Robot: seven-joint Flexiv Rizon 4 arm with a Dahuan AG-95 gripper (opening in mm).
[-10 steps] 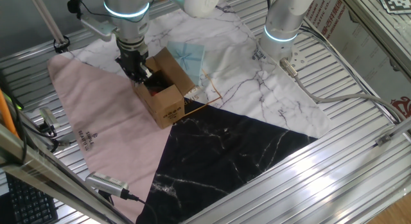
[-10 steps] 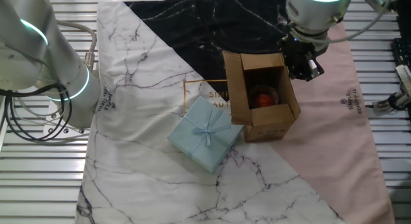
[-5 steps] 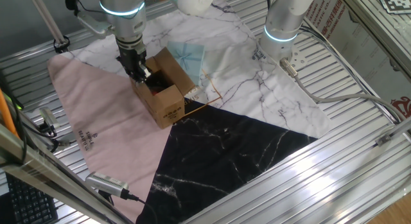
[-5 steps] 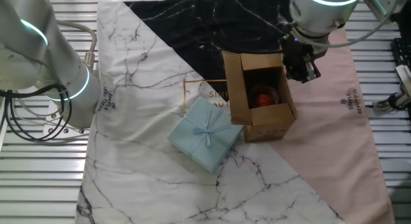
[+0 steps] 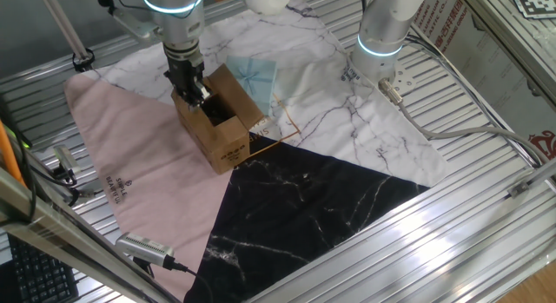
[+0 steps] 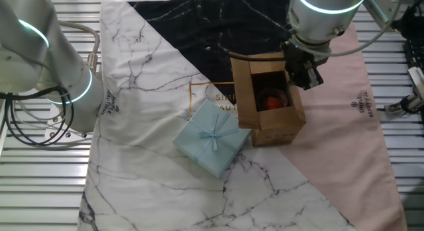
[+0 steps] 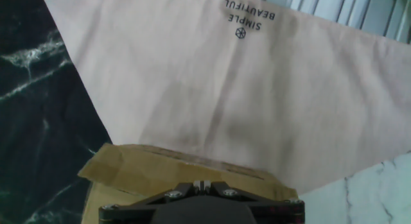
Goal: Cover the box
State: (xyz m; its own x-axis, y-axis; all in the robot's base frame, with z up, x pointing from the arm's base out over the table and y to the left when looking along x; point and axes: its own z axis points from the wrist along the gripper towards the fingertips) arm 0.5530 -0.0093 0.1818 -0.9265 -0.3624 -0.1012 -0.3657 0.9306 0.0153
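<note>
The gripper [image 6: 301,67] presses against the cardboard box's [image 6: 270,98] right flap (fingers' opening unclear), probably to fold it inward.

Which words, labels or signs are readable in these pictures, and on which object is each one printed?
"SIMPLE BEAUTIFUL", under a small round mark: on the pink cloth, seen upside down in the hand view.
"SIM…" then "AU…": on the white marbled cloth, cut off by the box.
Dark print on the box side: too small to read.
Red print on the white board behind the table: too blurred to read.
</note>
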